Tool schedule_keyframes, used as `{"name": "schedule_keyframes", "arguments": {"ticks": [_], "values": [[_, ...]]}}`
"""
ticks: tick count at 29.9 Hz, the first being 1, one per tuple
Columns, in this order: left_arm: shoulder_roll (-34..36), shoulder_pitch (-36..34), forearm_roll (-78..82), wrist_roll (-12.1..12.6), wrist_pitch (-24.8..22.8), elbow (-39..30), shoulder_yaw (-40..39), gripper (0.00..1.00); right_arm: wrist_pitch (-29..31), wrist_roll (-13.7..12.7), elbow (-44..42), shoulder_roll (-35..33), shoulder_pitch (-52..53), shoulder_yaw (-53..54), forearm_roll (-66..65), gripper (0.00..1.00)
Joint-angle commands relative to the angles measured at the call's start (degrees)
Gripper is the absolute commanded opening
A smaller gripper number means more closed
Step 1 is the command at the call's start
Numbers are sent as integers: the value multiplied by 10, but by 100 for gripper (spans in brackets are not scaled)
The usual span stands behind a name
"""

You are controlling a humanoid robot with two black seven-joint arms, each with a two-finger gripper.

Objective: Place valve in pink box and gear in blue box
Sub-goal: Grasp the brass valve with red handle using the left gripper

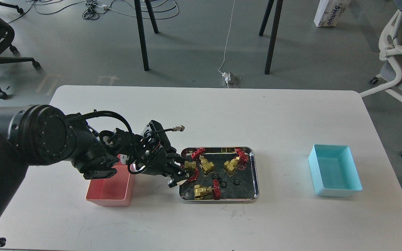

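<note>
**Left gripper clenched on a valve at the tray's left end**

We reach in from the left with our left arm (47,139), and its left gripper (183,172) sits over the left end of the steel tray (253,174). Its two fingers are clamped on the valve (190,167): the brass body shows between the fingertips and the red handwheel curves just right of them. Whether the valve is lifted off the tray floor or resting on it we cannot tell. Of our right arm and its gripper, only a bit of the gripper shows, at the far right corner of the view.

We count four valves in all. Besides the gripped one, a second valve (204,164) lies just right of it toward the far side of the tray, a third valve (234,162) lies near the far right corner, and a fourth valve (204,191) lies along the near edge with its handwheel to the right.

We count three gears, all tiny and black, on the tray floor: one gear (215,176) near the middle, another gear (223,184) just nearer and to the right, and a third gear (236,181) farther right.

There are two boxes on the white table (201,111). The pink box (112,191) stands left of the tray, partly under our arm, and what shows of its inside holds nothing. The blue box (334,170) stands well apart to the right of the tray and is likewise bare inside.
</note>
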Motion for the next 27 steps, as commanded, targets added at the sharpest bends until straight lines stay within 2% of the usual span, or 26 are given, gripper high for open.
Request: {"name": "schedule_keyframes", "arguments": {"ticks": [1, 13, 23, 27], "values": [[0, -1, 1, 0, 1, 2, -1, 34, 0, 0, 0, 0, -3, 1, 0, 100], [0, -1, 8, 0, 4, 2, -2, 12, 0, 0, 0, -1, -8, 2, 0, 100], [0, -18, 19, 0, 26, -18, -10, 11, 0, 0, -1, -1, -11, 1, 0, 100], [0, -46, 19, 0, 27, -46, -11, 11, 0, 0, -1, -1, -11, 1, 0, 100]]}}
